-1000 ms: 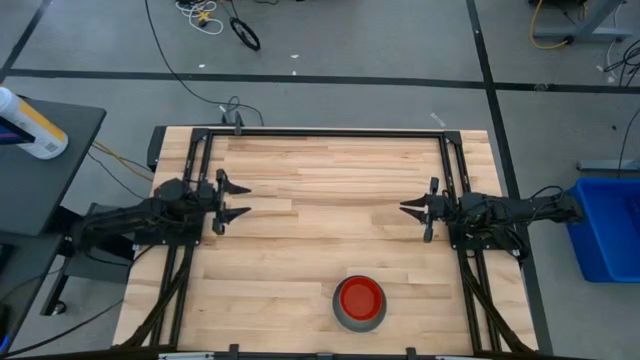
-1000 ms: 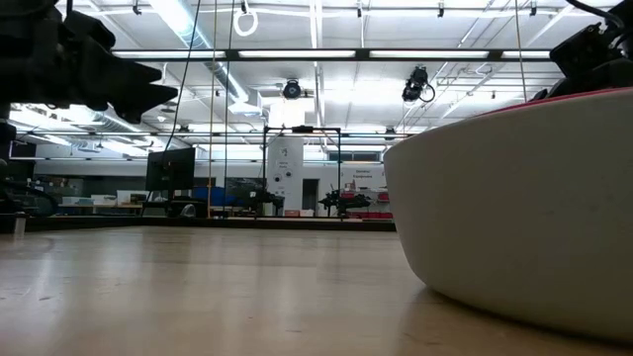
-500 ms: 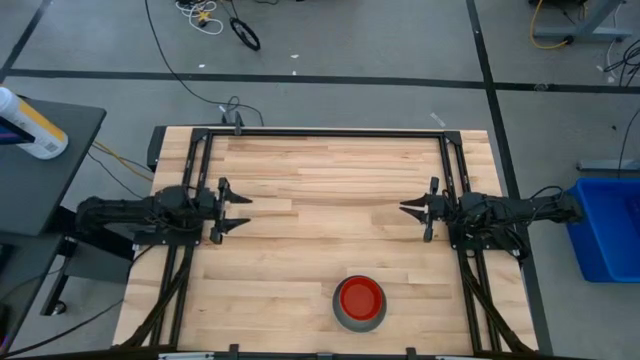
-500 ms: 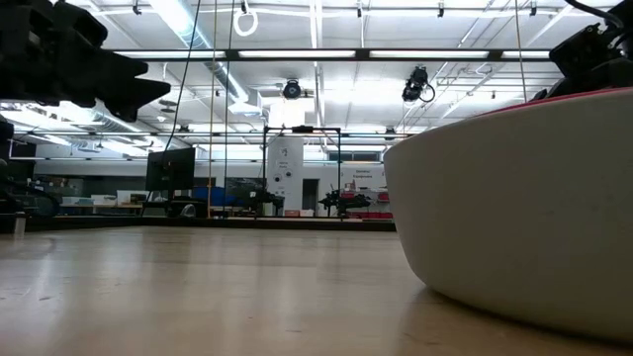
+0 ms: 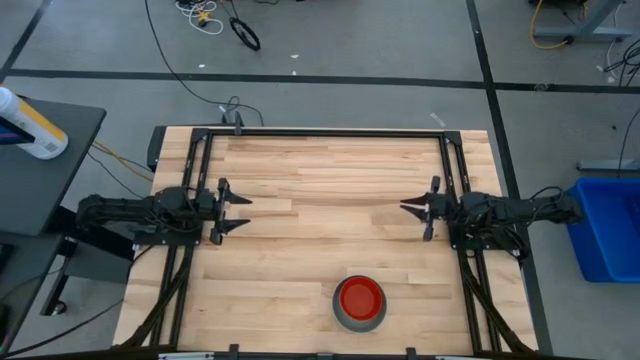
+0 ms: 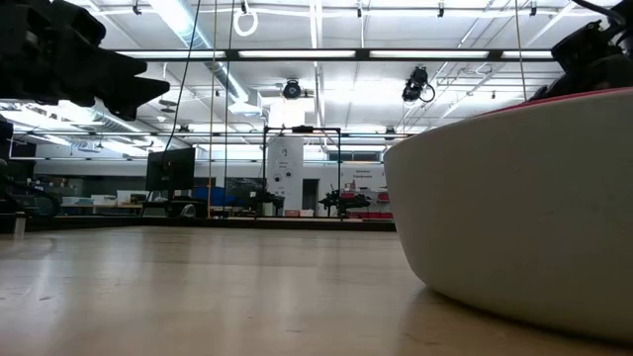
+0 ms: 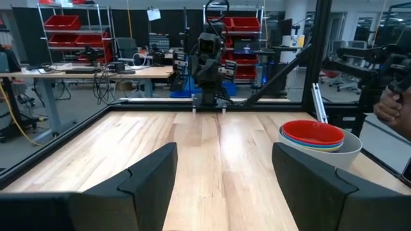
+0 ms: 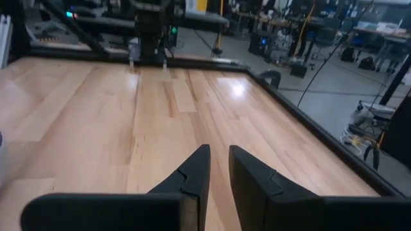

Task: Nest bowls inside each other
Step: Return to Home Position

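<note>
Left gripper (image 5: 236, 210) spread wide, empty, over table (image 5: 320, 165); right gripper (image 5: 408, 208) nearly closed, empty (opposite side). Red bowl (image 5: 360, 298) tops nest inside grey bowl (image 5: 360, 326), well apart from both.

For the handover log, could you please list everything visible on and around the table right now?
table: one, light wood, centre.
bowl stack: one nest; red bowl on top, light blue and yellow rims under it, pale grey bowl outermost; by the table edge nearest the low camera, right of centre.
bottle: one, white with yellow and blue, on the dark side table to the left.
bin: one, blue, floor to the right.
cables: several, mostly black, floor beyond the table.
left gripper: one, dark, open, over the table's left side.
right gripper: one, dark, shut, over the table's right side.
</note>
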You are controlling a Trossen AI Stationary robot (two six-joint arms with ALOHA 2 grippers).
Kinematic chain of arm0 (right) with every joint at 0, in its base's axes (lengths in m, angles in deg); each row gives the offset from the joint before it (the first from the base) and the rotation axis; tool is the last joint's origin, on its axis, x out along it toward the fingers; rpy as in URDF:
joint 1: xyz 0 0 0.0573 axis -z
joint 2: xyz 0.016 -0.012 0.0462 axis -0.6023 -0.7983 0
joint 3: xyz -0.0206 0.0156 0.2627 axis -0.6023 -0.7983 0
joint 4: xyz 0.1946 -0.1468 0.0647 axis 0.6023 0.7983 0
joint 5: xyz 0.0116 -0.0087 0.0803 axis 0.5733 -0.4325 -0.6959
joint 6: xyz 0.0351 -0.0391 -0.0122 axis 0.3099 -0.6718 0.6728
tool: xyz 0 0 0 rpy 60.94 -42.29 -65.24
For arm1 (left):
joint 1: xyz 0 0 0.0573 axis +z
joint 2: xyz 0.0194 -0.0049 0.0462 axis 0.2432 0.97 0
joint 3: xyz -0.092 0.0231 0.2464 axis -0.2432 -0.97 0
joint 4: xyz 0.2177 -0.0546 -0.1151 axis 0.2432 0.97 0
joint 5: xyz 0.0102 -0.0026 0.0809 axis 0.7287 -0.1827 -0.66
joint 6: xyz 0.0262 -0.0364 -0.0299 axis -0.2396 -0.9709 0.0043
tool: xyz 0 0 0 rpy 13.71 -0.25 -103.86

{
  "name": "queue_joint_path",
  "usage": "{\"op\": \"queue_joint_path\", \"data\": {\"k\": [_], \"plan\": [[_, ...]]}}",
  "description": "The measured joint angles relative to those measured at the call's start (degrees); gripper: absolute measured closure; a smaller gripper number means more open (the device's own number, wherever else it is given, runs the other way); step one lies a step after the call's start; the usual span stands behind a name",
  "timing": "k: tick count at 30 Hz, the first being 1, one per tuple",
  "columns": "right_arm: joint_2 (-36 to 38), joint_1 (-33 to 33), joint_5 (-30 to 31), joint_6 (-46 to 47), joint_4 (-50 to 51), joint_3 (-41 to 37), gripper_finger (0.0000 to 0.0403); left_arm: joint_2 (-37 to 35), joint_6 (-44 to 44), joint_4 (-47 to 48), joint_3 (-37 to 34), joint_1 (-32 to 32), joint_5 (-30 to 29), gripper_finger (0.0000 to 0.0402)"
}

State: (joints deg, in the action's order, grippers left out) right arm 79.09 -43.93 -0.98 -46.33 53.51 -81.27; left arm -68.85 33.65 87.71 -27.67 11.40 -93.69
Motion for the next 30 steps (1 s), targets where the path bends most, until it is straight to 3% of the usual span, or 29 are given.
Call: {"op": "queue_joint_path", "data": {"k": [5,9,30], "plan": [[5.2,0.0,-0.5,-1.7,0.4,0.0,0.0336,0.0,0.0,0.1,0.0,0.0,0.2,0.0141],[5.2,-0.1,-3.1,-2.8,0.5,0.1,0.0338,0.0,-0.3,0.2,0.0,0.0,0.4,0.0141],[5.3,0.0,-3.6,-4.4,-2.9,0.0,0.0336,0.1,-1.6,0.2,0.0,0.0,0.2,0.0141]]}}
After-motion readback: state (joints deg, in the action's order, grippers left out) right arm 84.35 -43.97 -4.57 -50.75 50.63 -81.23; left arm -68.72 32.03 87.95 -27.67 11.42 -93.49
